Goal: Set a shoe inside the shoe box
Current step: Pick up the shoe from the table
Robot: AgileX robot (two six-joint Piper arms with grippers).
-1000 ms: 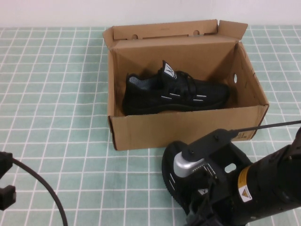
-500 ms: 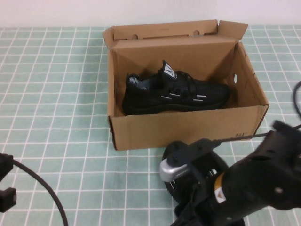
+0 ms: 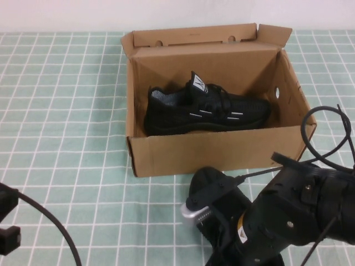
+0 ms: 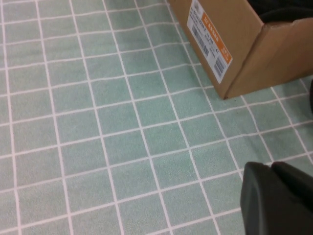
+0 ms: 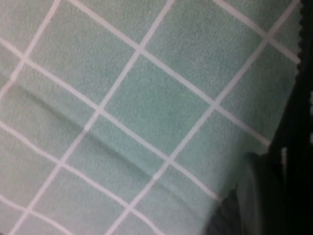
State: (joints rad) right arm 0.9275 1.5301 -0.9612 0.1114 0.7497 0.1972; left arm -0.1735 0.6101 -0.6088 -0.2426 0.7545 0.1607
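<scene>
A green checked cloth [image 5: 146, 88] with white grid lines is being seen close up, covering the counter; a soft crease is running across it. A dark, blurred shape [image 5: 279, 191] is being shown at one corner.

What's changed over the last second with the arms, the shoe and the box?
The right arm edged to the left, and the right gripper, low over the cloth beside the near shoe, closed. The shoe in the shoe box and the shut left gripper stayed put.
</scene>
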